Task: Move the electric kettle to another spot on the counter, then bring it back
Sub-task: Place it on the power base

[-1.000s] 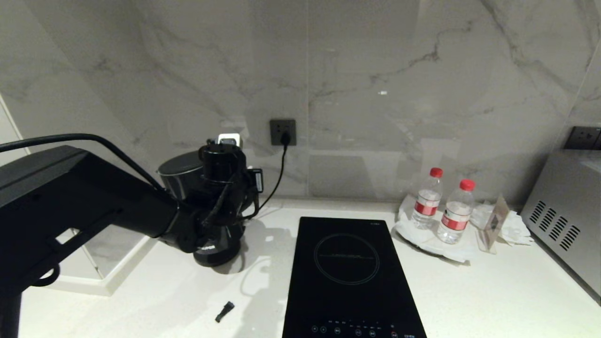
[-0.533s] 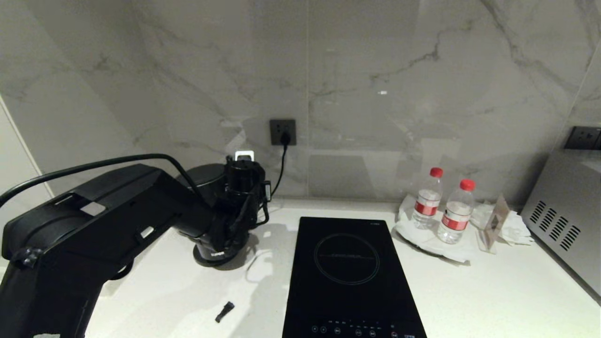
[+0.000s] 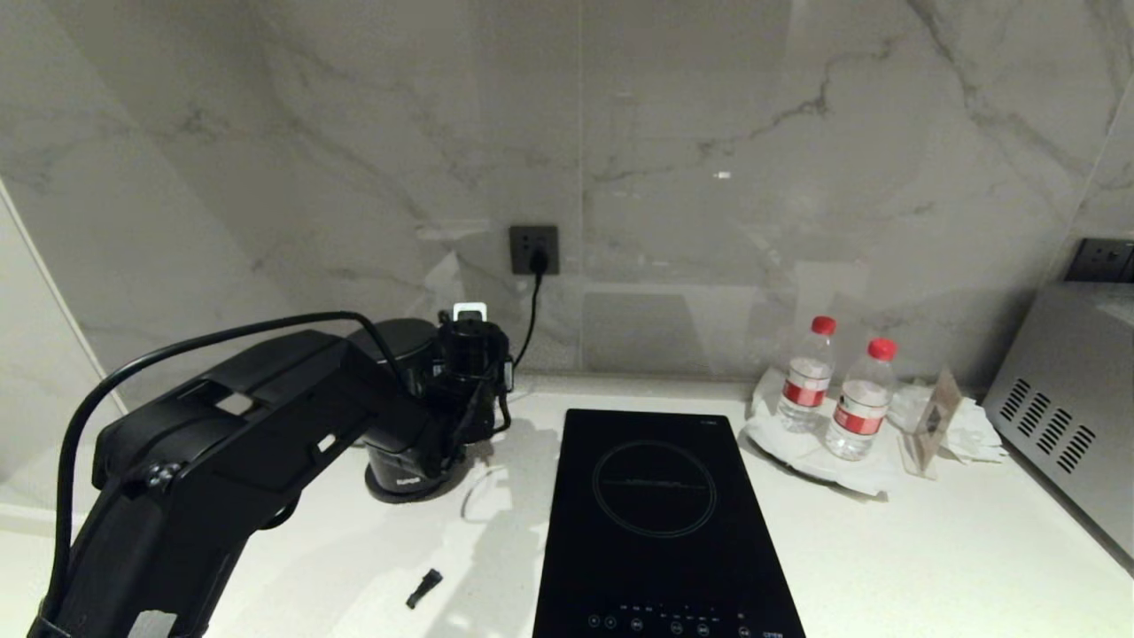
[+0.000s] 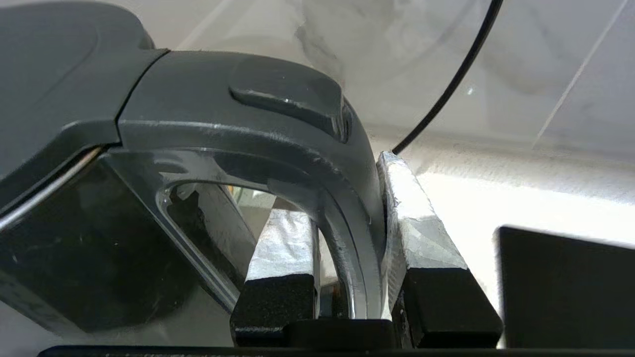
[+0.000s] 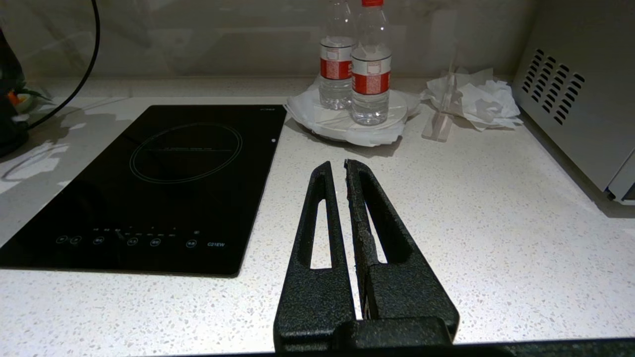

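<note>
Head view: the left gripper and its arm hide most of the tall black electric kettle at centre left on the white speckled stone counter.

Left wrist view: silver-padded fingers clamp the kettle's black loop handle — its body is cropped at the left edge.

Right wrist view: the right gripper hangs closed and empty at lower centre, over the counter.

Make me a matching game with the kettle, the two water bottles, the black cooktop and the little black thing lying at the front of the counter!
Things:
1. electric kettle
2. water bottles
3. cooktop
4. small black piece

Clues:
A. flat, with a thin circle drawn on it
B. red caps, standing on white paper
C. handle pinched by the left gripper
D. lying alone on the counter, in front of the kettle

Pairs: 1-C, 2-B, 3-A, 4-D
</note>
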Motion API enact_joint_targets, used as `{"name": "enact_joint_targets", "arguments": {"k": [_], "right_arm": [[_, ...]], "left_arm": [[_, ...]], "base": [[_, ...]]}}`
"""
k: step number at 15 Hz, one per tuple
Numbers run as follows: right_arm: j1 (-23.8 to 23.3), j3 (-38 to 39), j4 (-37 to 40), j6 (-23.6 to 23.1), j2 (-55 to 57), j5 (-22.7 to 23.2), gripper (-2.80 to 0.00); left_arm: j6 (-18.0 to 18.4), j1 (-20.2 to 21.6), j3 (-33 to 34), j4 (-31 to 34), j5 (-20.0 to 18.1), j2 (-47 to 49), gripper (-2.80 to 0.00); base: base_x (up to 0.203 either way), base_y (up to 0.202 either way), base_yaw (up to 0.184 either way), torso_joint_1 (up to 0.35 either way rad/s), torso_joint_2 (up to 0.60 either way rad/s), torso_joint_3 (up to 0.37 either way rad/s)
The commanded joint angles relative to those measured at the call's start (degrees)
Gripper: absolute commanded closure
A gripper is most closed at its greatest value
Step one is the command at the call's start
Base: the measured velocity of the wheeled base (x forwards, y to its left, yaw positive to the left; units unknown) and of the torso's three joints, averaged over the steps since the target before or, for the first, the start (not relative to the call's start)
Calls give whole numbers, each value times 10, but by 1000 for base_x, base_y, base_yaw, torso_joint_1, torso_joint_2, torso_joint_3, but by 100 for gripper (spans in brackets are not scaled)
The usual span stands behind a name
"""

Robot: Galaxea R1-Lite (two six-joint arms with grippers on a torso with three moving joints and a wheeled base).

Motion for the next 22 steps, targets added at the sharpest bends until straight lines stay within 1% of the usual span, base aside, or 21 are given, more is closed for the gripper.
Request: {"name": "enact_joint_targets", "arguments": {"k": [1,8,10,15,16,22], "right_arm": [[1,0,0,0,0,0,0],[1,0,0,0,0,0,0],[1,0,0,0,0,0,0],[0,0,0,0,0,0,0],[1,0,0,0,0,0,0],[1,0,0,0,0,0,0]], "left_arm": [[4,5,-8,-4,1,15,0],[5,24,-13,-3,1,23,0],[5,20,-1,-5,2,18,0],[5,16,4,-5,3,20,0],[5,16,3,-5,8,20,-280],[2,8,20,-6,8,8,-280]], "base": [[0,0,0,0,0,0],[0,0,0,0,0,0],[0,0,0,0,0,0],[0,0,0,0,0,0],[0,0,0,0,0,0],[0,0,0,0,0,0]]}}
